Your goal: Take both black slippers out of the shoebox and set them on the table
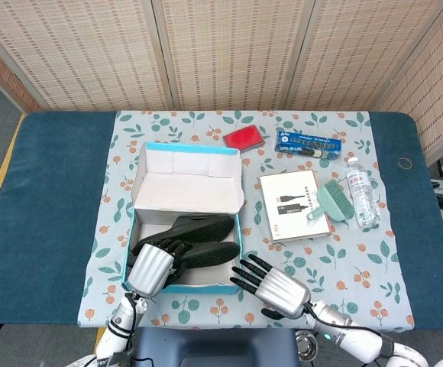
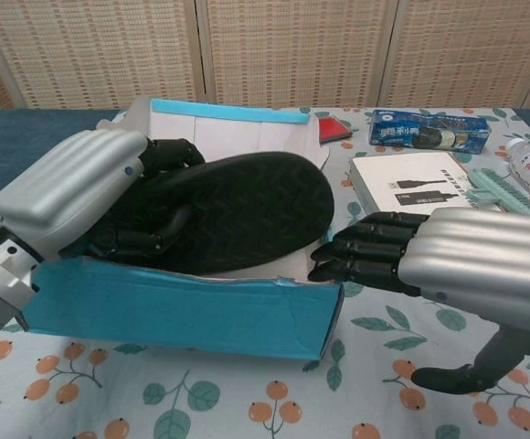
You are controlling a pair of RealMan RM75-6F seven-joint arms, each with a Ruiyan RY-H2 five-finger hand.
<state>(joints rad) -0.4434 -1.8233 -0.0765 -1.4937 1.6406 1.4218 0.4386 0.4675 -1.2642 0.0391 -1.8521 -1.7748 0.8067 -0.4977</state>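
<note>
- Right now, your left hand [image 2: 64, 197] is gripping a black slipper [image 2: 238, 206] inside the blue shoebox [image 2: 183, 306], fingers curled over its far edge, with the sole tilting up above the front wall.
- In the head view, a second slipper [image 1: 195, 227] is lying beside it in the box, farther from the hand.
- Your right hand [image 2: 457, 261] is hovering empty with fingers straight and apart, its fingertips [image 2: 324, 259] pointing at the box's right front corner, just beside the raised slipper's toe.
- The box is sitting on the floral tablecloth [image 1: 298, 267], lid standing up at the back.
- To the right, a white box [image 1: 292, 205], green brush [image 1: 330, 200] and water bottle [image 1: 362, 191] are resting.
</note>
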